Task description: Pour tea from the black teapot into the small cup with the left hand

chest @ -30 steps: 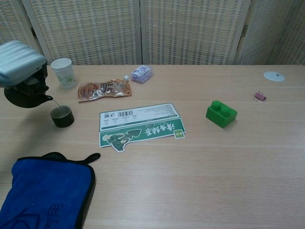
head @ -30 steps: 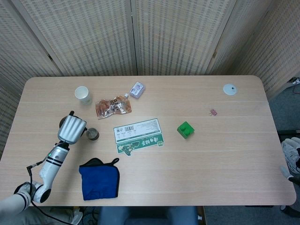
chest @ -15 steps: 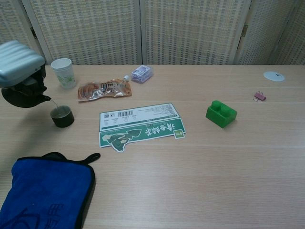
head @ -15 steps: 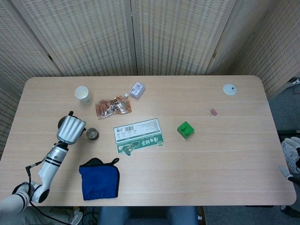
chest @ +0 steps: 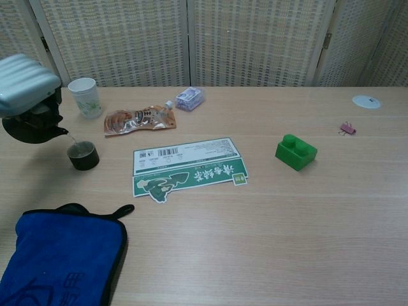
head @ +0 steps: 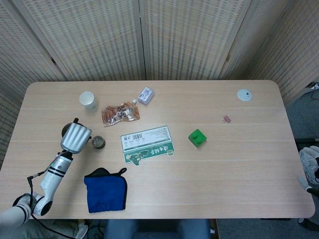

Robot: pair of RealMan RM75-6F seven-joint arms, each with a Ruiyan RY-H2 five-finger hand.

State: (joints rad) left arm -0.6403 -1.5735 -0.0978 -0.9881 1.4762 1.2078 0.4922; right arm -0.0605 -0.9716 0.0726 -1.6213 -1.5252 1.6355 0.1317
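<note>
Under the left hand (chest: 25,85): black teapot (chest: 32,126); beside it, small cup (chest: 83,155)

Teapot: the black teapot (chest: 32,126) was round and dark, lifted off the table at its left edge and tilted with its spout toward the cup; its top was hidden under the left hand (chest: 25,84) holding it.
Stream: a thin thread of tea ran from the spout into the cup.
Cup: the small cup (chest: 83,155), dark and squat, stood upright just beside the teapot, with liquid inside.
</note>
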